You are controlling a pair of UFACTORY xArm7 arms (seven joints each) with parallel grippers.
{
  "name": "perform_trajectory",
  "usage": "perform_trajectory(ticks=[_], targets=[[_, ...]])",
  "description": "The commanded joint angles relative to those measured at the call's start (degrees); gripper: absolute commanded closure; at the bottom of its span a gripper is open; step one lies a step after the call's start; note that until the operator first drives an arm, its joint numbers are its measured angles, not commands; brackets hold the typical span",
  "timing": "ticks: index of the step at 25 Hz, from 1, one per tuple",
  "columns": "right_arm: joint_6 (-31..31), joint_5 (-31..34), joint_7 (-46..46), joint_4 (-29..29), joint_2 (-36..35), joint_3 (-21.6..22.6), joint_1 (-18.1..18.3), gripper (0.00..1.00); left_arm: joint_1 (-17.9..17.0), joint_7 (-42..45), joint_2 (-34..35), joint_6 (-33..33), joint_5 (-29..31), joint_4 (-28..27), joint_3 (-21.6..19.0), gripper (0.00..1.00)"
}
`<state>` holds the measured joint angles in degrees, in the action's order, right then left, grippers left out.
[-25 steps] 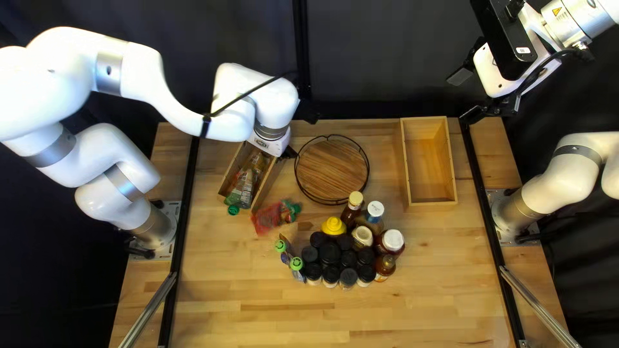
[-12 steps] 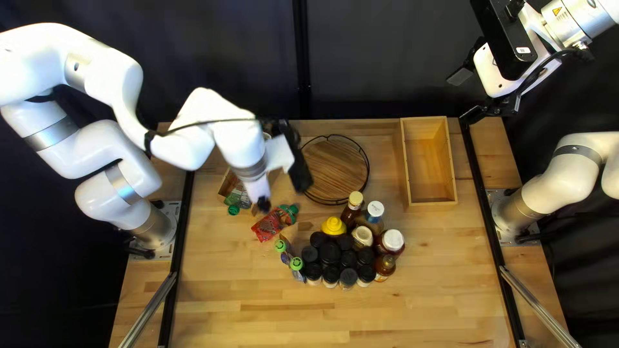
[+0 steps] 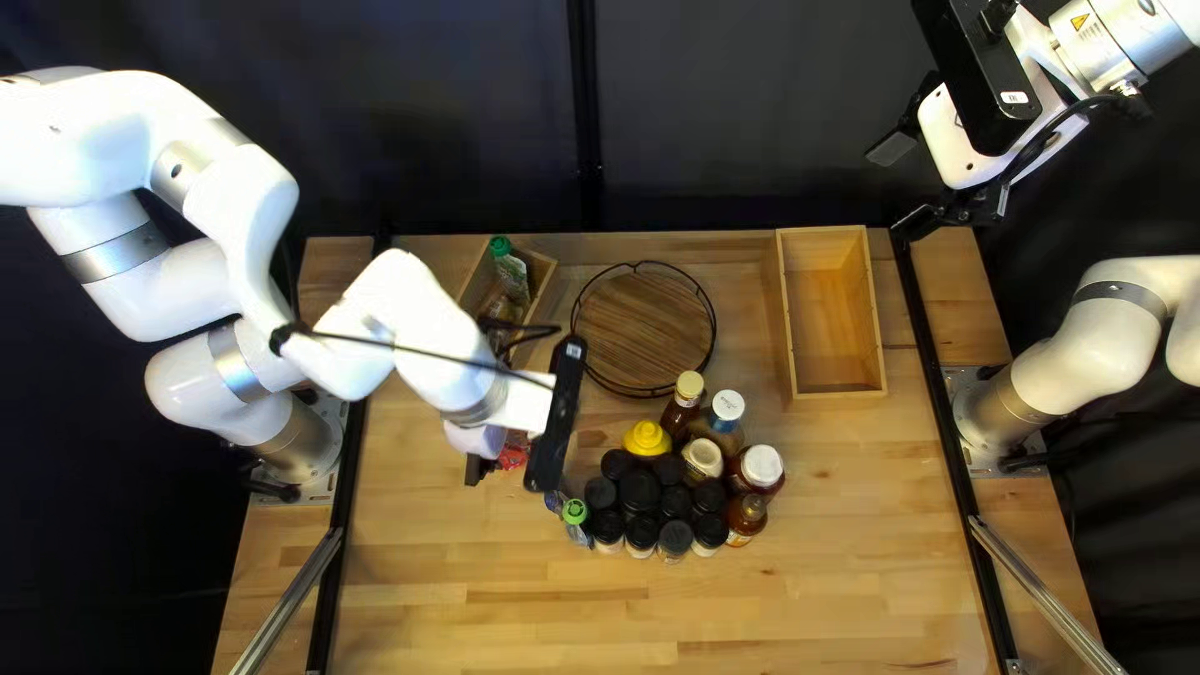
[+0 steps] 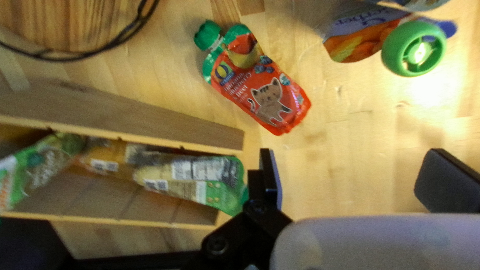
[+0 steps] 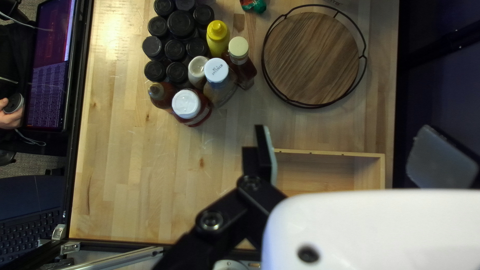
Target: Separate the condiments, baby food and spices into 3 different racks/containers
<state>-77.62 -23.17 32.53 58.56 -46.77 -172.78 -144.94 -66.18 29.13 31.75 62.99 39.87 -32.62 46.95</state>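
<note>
Likely next to be gathered, the red pouch (image 4: 265, 95) lies flat on the table (image 4: 345, 135) between the box (image 4: 115, 112), probably for baby food, and a green-capped pouch (image 4: 350, 42). The left gripper (image 4: 356, 176) hangs near, its empty fingers spread, presumably for grasping; the right gripper (image 5: 352, 155), also spread and empty, hangs aside, perhaps leaving room.

Top left view: we see bright tabletop (image 3: 825, 563), dim curtain (image 3: 750, 113) | left wrist view: hot glare beside green cap (image 4: 414, 48), boxed pouches (image 4: 200, 175) soft | right wrist view: we catch glare near black lids (image 5: 181, 23)
</note>
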Motion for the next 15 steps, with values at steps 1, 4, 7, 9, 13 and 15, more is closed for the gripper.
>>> perform_trajectory(ticks=[1, 4, 7, 9, 13, 15], targets=[[0.0, 0.0, 0.0, 0.0, 0.0, 0.0, 0.0, 0.0, -1.1, 4.3, -4.7, -2.1, 3.8, 2.0, -1.9, 0.0], [0.0, 0.0, 0.0, 0.0, 0.0, 0.0, 0.0, 0.0, -2.0, 5.0, -6.9, -3.1, 4.4, 2.9, -2.0, 0.0], [0.0, 0.0, 0.0, 0.0, 0.0, 0.0, 0.0, 0.0, -2.7, 3.8, -8.3, -4.8, 4.6, 3.6, -1.1, 0.0], [0.0, 0.0, 0.0, 0.0, 0.0, 0.0, 0.0, 0.0, -2.8, 3.1, -8.8, -5.7, 4.8, 4.0, -0.5, 0.0], [0.0, 0.0, 0.0, 0.0, 0.0, 0.0, 0.0, 0.0, -2.7, 3.1, -9.6, -7.2, 5.9, 5.0, 0.0, 0.0], [0.0, 0.0, 0.0, 0.0, 0.0, 0.0, 0.0, 0.0, -2.7, 3.5, -10.3, -8.4, 6.4, 5.5, 0.4, 0.0]])
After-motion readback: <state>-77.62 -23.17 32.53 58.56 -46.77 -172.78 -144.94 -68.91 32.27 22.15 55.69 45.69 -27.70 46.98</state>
